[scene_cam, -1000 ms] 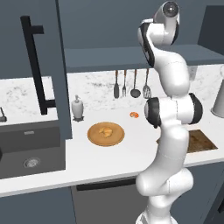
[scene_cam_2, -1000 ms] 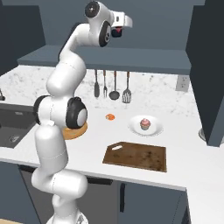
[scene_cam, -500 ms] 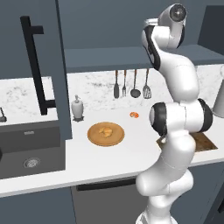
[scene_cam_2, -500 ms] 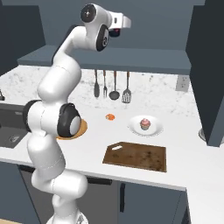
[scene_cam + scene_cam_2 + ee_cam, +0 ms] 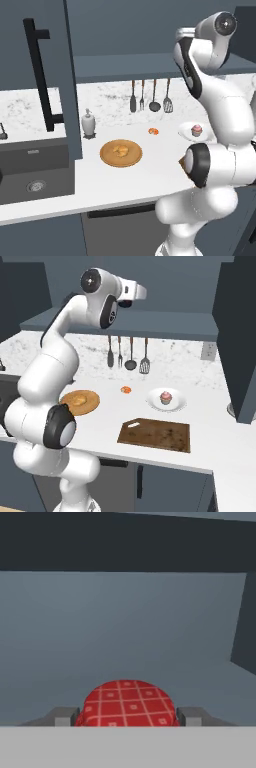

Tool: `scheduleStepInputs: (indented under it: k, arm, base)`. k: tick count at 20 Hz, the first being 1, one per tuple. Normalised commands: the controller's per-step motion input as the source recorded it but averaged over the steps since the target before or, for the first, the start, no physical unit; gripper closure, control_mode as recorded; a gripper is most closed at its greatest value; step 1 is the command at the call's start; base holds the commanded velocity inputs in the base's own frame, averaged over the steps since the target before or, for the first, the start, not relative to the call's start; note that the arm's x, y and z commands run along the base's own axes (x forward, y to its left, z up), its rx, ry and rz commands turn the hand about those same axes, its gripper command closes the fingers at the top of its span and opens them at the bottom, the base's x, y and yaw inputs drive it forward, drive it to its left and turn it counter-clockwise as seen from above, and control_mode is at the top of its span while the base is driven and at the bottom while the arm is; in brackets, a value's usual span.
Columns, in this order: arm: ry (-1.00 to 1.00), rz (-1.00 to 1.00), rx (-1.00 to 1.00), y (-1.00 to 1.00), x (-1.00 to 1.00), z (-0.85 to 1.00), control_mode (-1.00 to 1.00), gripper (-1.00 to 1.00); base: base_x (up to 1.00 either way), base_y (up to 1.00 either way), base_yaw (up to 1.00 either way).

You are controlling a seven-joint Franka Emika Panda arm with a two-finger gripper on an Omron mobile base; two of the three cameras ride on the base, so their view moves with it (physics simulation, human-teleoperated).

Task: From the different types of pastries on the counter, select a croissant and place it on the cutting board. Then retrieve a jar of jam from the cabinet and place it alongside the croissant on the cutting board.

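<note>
The croissant is lying golden-brown on the round tan plate, left of the cutting board; the board is lying flat, dark brown and bare at the tabletop's front edge; behind the board, the pink-frosted cupcake is sitting upright; the orange glazed piece is resting behind the board's left end; the jar's red checked top is sitting between the jaws.
</note>
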Motion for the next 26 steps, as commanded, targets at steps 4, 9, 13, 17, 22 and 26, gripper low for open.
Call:
scheduleStepInputs:
  k: [4,9,13,17,22,26]
  arm:
    - [0.0,0.01,0.03,-0.01,-1.0,-0.08,-1.0,1.0]
    - [-0.03,0.04,0.0,0.0,-1.0,-0.45,-1.0,1.0]
    - [-0.03,0.07,0.0,-0.02,-1.0,-0.41,-1.0,1.0]
    - [-0.02,0.07,0.0,-0.06,-1.0,-0.32,-1.0,1.0]
    - [0.0,0.06,0.0,-0.09,-1.0,-0.32,-1.0,1.0]
    - [0.05,0.07,-0.03,0.0,-1.0,-0.62,-1.0,1.0]
  base:
    - [0.0,0.0,0.0]
    - [0.0,0.0,0.0]
    - [0.0,0.0,0.0]
    - [0.0,0.0,0.0]
    - [0.0,0.0,0.0]
    - [0.0,0.0,0.0]
